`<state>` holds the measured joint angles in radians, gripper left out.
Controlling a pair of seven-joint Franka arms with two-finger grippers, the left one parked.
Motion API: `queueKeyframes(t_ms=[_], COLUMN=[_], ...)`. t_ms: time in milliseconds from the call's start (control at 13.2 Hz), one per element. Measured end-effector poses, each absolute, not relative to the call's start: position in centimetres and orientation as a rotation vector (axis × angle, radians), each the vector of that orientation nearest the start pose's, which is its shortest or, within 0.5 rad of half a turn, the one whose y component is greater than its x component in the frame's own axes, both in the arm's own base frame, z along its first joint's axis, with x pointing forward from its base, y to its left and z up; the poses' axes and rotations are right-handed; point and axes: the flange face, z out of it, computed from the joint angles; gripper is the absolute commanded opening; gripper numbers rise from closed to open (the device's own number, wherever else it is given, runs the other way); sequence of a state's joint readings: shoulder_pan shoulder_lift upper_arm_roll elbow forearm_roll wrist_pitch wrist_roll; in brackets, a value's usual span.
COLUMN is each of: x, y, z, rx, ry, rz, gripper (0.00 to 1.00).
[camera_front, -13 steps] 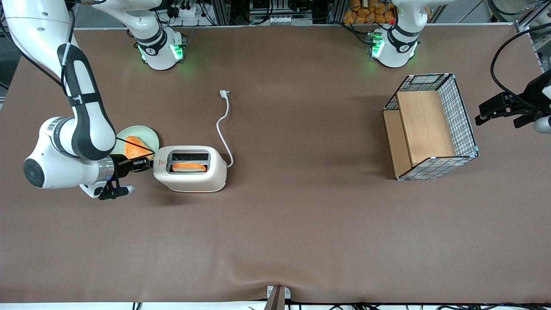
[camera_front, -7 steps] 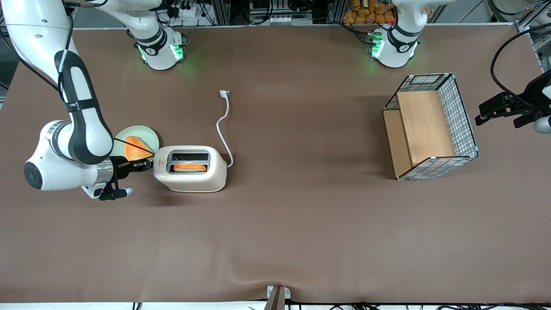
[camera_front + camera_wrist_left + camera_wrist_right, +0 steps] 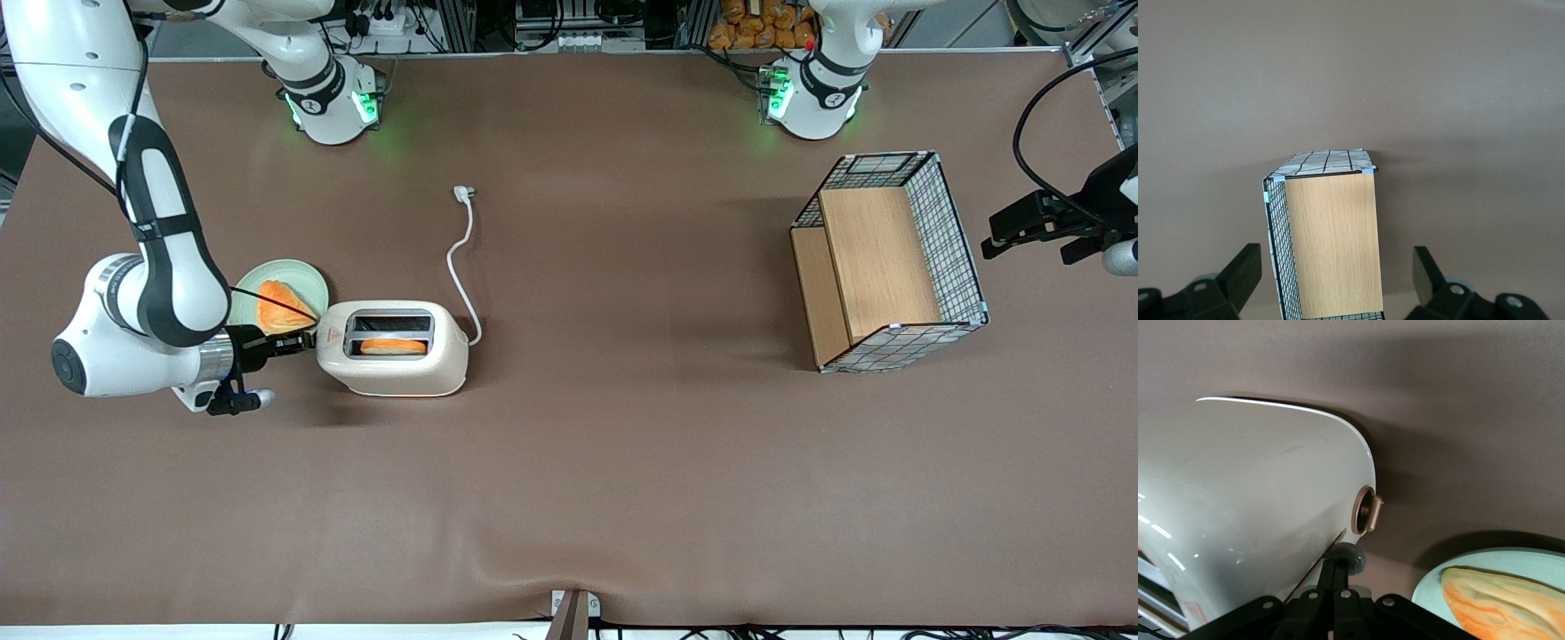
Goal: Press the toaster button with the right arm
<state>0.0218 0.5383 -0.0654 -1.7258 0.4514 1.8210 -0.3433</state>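
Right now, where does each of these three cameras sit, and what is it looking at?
Front view: high up, looking down on the table, toaster and the gripper at its narrow end.
Right wrist view: on the working wrist, close on the toaster; gripper shows, shut.
Left wrist view: above the basket.
Shared: the toaster; the plate.

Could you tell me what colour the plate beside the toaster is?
Pale mint green plate, clearest in the front view.

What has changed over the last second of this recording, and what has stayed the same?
The right arm has shifted slightly down, and its gripper has stayed against the toaster's narrow end, on the button. The bread slice sits a little lower in its slot. Toaster, cord, plate and wire basket have not moved.
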Motion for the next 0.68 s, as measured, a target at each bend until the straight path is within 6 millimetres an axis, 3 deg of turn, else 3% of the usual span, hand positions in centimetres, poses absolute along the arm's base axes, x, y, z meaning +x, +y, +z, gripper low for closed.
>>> queueKeyframes(t_ms=[679], x=[62.2], y=[0.9], z=[23.8], rx=[-2.646], ry=[-0.102], rz=[0.493], gripper=[0.00])
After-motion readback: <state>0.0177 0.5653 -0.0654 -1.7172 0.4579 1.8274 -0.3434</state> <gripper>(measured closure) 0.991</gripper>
